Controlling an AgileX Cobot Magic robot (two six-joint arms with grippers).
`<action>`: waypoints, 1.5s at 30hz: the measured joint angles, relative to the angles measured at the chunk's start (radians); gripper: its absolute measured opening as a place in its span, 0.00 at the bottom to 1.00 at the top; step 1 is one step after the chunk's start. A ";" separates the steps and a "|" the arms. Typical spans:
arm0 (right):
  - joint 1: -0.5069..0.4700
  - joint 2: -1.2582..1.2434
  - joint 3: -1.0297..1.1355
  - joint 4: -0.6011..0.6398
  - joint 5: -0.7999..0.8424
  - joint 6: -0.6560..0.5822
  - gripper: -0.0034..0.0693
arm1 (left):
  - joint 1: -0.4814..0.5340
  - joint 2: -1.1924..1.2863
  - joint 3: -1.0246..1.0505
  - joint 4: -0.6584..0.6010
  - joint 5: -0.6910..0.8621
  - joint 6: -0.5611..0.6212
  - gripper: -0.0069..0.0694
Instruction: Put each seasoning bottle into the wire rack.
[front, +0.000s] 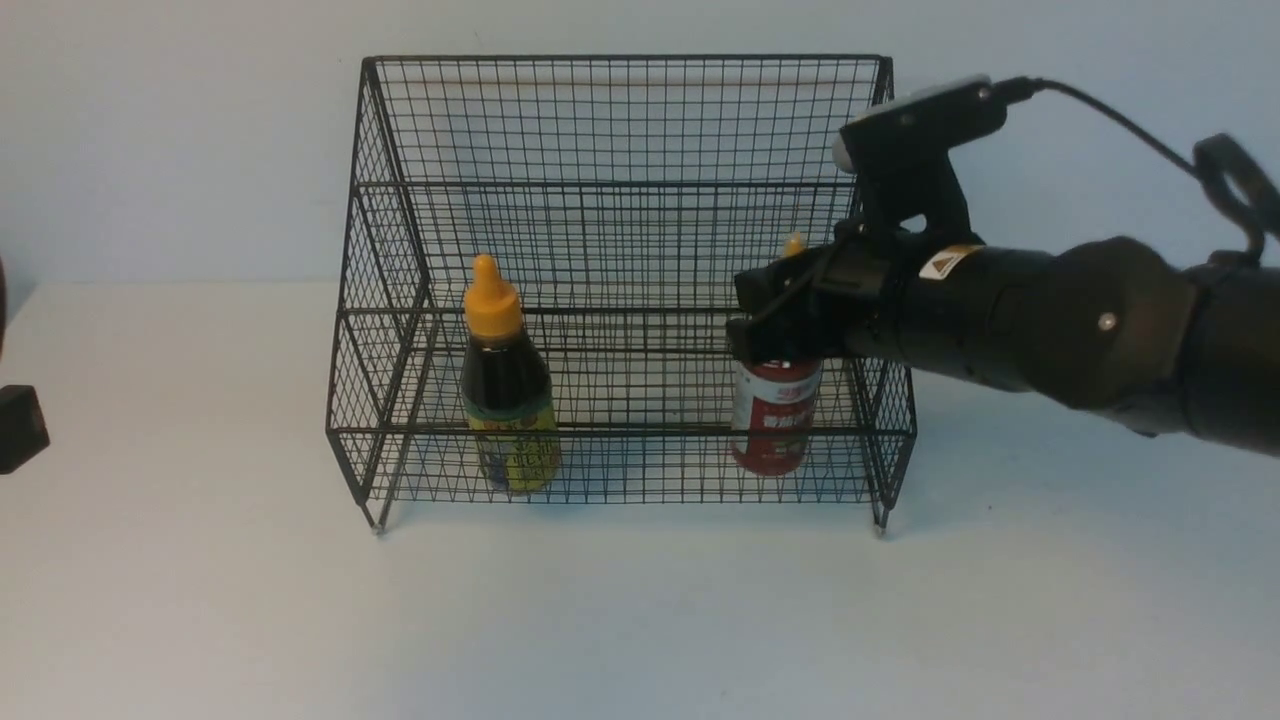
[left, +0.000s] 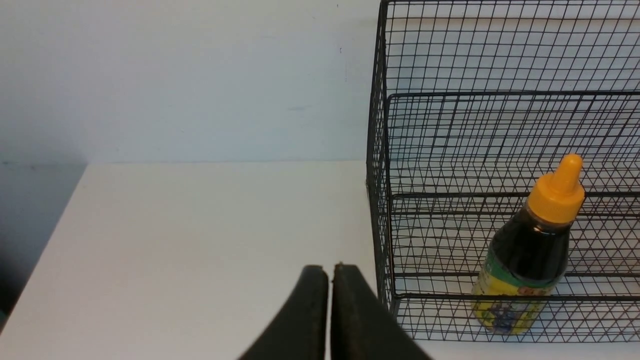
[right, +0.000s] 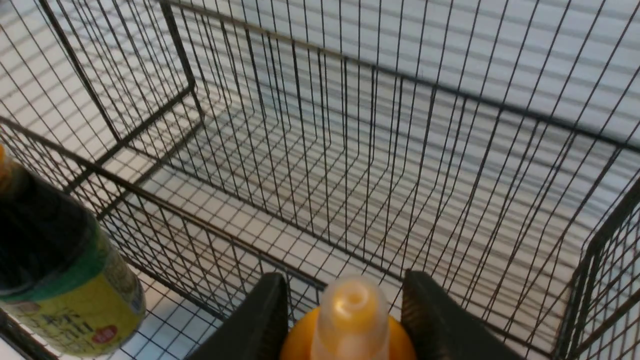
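Front, room: plain pale wall (front: 150, 120) behind a white matte bench (front: 200, 600).
Front, wire rack (front: 620, 120): on small feet mid-bench; dark sauce bottle (front: 505, 380) upright in lower tier, left side.
Front, right tool (front: 765, 325): clenched on upper part of red sauce bottle (front: 775, 420), lower tier, right side.
Left wrist, left tool (left: 330, 272): pressed closed, empty, over bare bench beside wire rack.
Right wrist: black fingers (right: 260, 325) flanking orange cap (right: 352, 310), touching it.

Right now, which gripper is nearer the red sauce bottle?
Right. The right gripper grips the red sauce bottle inside the rack; the left gripper sits shut outside the rack's left end.
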 joint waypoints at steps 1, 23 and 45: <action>0.000 0.012 0.000 0.006 0.000 0.000 0.42 | 0.000 0.000 0.000 0.000 0.001 0.000 0.08; -0.004 -0.207 -0.007 0.064 0.102 -0.001 0.75 | 0.000 0.000 0.000 0.000 0.001 0.000 0.08; -0.658 -1.213 0.218 -0.460 0.539 0.480 0.03 | 0.000 0.000 0.000 0.000 -0.021 0.045 0.08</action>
